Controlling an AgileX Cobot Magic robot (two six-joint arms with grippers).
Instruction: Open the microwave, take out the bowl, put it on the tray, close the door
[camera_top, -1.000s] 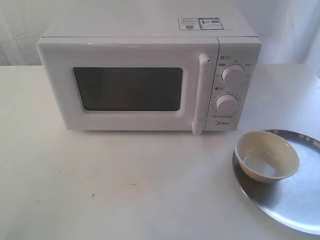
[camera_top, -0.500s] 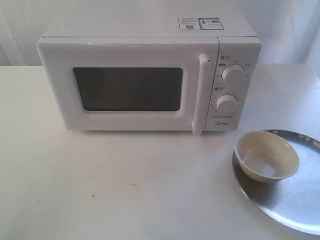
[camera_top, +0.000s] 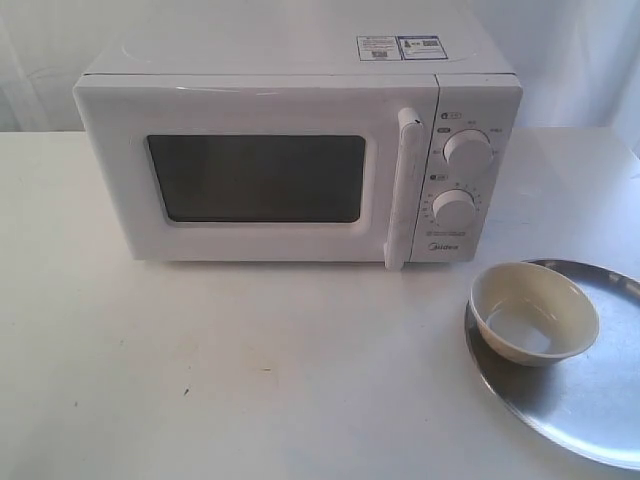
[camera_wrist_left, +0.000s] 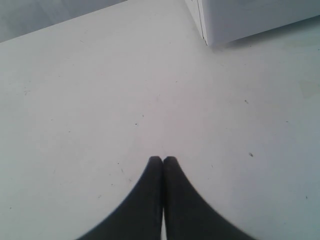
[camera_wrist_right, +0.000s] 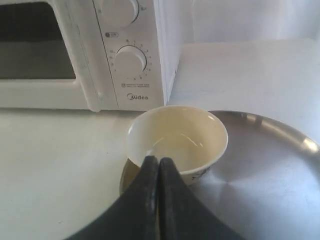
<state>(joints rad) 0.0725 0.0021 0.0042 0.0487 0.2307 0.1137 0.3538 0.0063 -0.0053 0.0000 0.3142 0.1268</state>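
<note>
White bench (camera_top: 250, 380) runs under everything, with a pale backdrop behind it. Over a bare stretch of it the left tool (camera_wrist_left: 163, 159) hangs with its two dark fingers pressed together, holding nothing; a lower corner of the microwave (camera_top: 280, 100) shows beyond it. The right tool (camera_wrist_right: 158, 160) is likewise pinched closed and empty, its tips just in front of the cream bowl (camera_wrist_right: 177, 135). That bowl stands upright on the silver tray (camera_top: 590, 400), at the part of the rim nearest the microwave. Behind, the door (camera_top: 260, 110) lies flush and closed, its vertical handle (camera_top: 404, 190) beside the two round knobs (camera_top: 467, 150).
</note>
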